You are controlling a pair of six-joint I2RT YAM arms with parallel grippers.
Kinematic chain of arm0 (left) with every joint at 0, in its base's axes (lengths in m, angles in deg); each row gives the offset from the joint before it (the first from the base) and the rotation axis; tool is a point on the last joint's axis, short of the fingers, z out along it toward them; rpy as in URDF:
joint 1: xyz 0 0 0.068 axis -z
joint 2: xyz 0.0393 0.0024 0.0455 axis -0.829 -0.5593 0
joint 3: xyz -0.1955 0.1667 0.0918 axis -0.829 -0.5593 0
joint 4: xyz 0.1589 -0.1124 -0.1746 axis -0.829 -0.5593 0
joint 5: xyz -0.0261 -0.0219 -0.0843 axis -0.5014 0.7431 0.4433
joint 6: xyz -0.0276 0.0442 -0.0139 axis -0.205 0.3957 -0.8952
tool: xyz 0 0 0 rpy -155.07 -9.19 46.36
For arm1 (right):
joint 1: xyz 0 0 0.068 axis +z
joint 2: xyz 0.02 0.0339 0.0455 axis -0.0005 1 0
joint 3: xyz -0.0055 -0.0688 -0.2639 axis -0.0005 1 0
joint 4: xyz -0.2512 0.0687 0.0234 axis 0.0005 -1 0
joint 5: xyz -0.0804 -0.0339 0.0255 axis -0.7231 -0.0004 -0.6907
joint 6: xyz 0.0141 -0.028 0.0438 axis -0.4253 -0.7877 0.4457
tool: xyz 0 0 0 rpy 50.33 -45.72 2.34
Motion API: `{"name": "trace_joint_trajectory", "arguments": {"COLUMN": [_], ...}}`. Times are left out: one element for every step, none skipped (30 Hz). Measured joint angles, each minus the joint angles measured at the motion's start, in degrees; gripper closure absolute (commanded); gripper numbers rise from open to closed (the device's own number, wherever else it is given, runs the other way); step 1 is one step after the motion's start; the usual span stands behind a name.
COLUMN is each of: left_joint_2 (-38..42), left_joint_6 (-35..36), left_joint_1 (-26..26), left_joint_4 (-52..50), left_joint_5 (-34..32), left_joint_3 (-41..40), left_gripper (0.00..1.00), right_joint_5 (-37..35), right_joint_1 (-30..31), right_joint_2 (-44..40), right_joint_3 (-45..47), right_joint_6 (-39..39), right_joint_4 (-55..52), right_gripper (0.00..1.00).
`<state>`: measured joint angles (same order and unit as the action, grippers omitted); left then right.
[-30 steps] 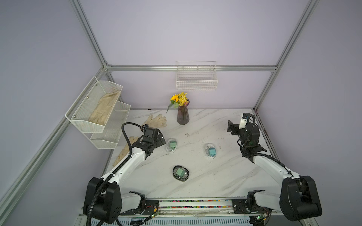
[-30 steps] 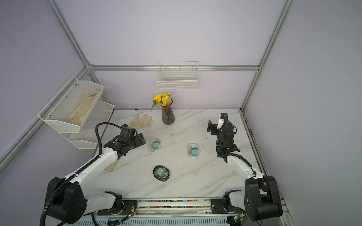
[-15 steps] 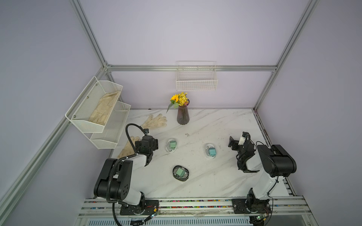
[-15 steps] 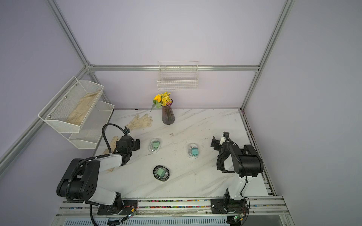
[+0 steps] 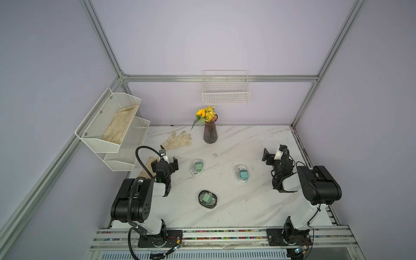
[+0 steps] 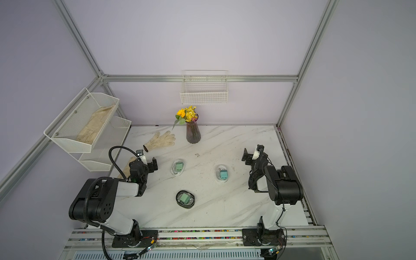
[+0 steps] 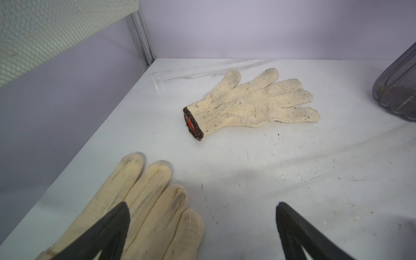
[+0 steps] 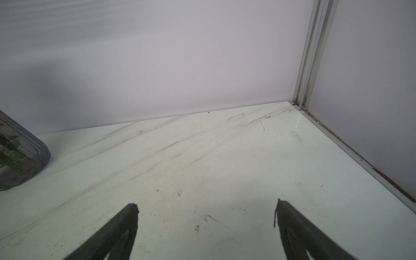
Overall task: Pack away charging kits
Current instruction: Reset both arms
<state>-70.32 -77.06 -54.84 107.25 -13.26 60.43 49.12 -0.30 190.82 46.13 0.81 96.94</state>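
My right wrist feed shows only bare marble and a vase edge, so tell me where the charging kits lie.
Observer: Three lie mid-table: a clear case with a mint-green charger, a clear case with a light blue charger, and a black-rimmed case nearest the front rail.
Operator: Name the one nearest my arm.
Observer: The light blue one; the right pincer stands open and empty between it and the right wall.
Operator: Now report the other arm.
Observer: The left pincer is open and empty, partly above a cream glove.
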Motion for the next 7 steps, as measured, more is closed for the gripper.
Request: {"name": "trace_joint_trajectory", "arguments": {"left_joint_2": [0.0, 0.0, 0.0, 0.0, 0.0, 0.0, 0.0], "left_joint_6": [0.0, 0.0, 0.0, 0.0, 0.0, 0.0, 0.0], "left_joint_1": [0.0, 0.0, 0.0, 0.0, 0.0, 0.0, 0.0], "left_joint_4": [0.6, 0.9, 1.2, 1.5, 1.6, 1.7, 1.7], "left_joint_5": [0.2, 0.2, 0.3, 0.4, 0.5, 0.6, 0.6], "left_joint_3": [0.0, 0.0, 0.0, 0.0, 0.0, 0.0, 0.0], "left_gripper": [0.00, 0.00, 0.00, 0.00, 0.00, 0.00, 0.00], "right_joint_5": [0.4, 0.8, 1.0, 1.2, 1.4, 1.4, 1.5], "right_joint_1": [0.1, 0.2, 0.3, 0.4, 0.4, 0.4, 0.4], "right_joint_2": [0.0, 0.0, 0.0, 0.0, 0.0, 0.0, 0.0], "right_joint_3": [-0.2, -0.4, -0.6, -0.8, -0.9, -0.9, -0.9], "right_joint_6": [-0.3, -0.4, -0.7, -0.8, -0.9, -1.0, -1.0], "right_joint_4": [-0.4, -0.6, -0.7, -0.7, -0.8, -0.7, -0.7], "right_gripper": [0.03, 0.03, 0.03, 0.03, 0.03, 0.03, 0.03]}}
